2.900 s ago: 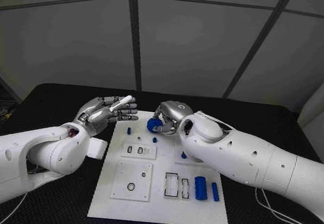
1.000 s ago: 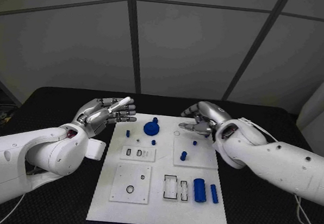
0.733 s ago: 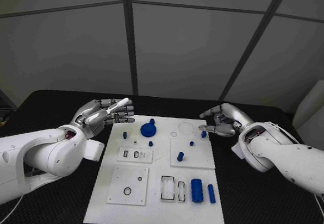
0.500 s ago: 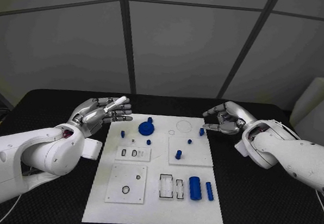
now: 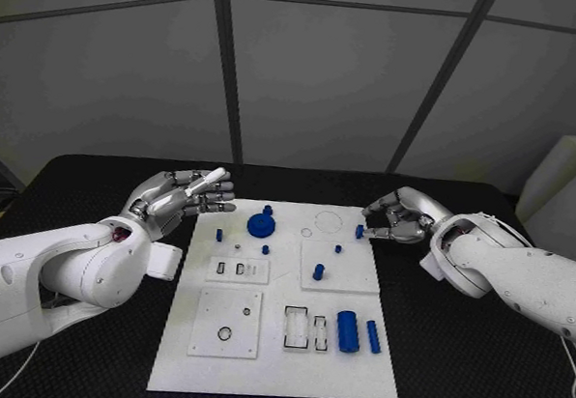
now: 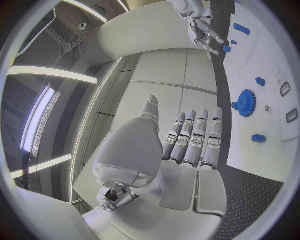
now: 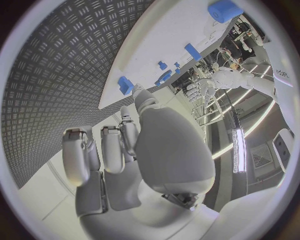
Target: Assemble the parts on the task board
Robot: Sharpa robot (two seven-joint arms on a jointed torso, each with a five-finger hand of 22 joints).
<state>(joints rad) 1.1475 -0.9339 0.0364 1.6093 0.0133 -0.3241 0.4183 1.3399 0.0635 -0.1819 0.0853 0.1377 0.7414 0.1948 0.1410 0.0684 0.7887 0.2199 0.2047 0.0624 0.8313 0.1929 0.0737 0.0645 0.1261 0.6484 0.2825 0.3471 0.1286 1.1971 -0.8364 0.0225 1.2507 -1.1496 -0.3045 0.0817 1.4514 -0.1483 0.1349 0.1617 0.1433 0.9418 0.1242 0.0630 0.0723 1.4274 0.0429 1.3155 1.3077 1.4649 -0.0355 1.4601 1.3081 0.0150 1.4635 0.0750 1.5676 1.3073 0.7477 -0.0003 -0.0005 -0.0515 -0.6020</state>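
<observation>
Right hand [image 5: 395, 220], fingers curled, touches small blue peg [image 5: 360, 233] at board's [image 5: 275, 373] two o'clock, grip uncertain; left hand [image 5: 176, 198] loose, empty; you'd pinch that light, stiff, slippery peg mid-shaft.

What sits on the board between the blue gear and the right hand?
In the head view, between the blue gear and the right hand lie bare task board with a ring outline, then a small blue peg by the fingertips.

small blue peg [image 5: 360, 233] partly hidden by right robot hand [image 5: 396, 219], contact w/ fingers unclear
</observation>
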